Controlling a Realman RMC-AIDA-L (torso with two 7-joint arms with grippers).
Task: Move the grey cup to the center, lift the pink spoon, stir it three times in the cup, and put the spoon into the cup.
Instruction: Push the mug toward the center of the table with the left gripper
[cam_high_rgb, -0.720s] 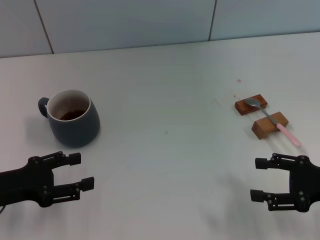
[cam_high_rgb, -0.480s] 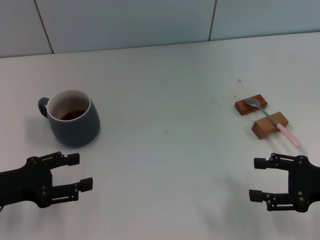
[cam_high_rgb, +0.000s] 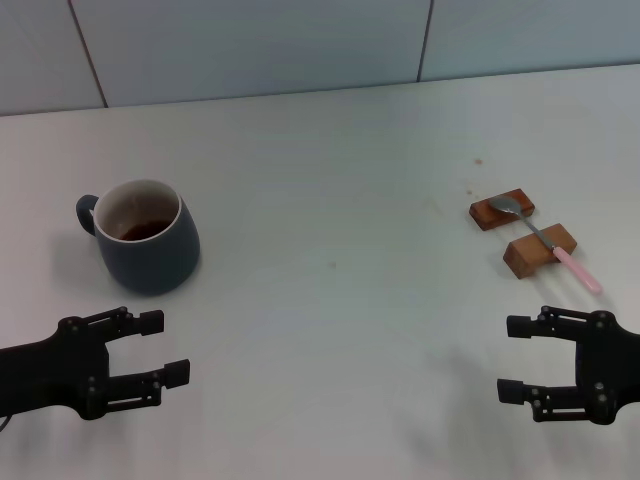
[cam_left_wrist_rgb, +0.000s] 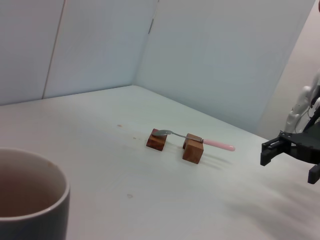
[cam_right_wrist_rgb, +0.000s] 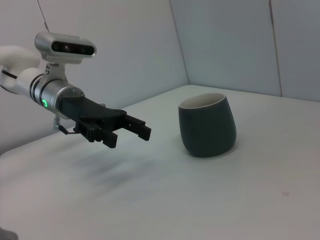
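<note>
The grey cup (cam_high_rgb: 148, 245) stands upright at the left of the table with dark liquid inside and its handle pointing left; it also shows in the left wrist view (cam_left_wrist_rgb: 27, 200) and the right wrist view (cam_right_wrist_rgb: 207, 125). The pink spoon (cam_high_rgb: 548, 243) lies across two wooden blocks at the right, bowl on the far block, pink handle toward me; it also shows in the left wrist view (cam_left_wrist_rgb: 195, 138). My left gripper (cam_high_rgb: 165, 347) is open and empty, in front of the cup and apart from it. My right gripper (cam_high_rgb: 510, 358) is open and empty, in front of the spoon.
Two brown wooden blocks (cam_high_rgb: 502, 210) (cam_high_rgb: 540, 250) hold the spoon off the white table (cam_high_rgb: 330, 330). A tiled wall (cam_high_rgb: 300, 40) rises behind the table's far edge. A few small specks mark the table near the blocks.
My left gripper has stayed in place. The right gripper, cup and spoon have not visibly moved.
</note>
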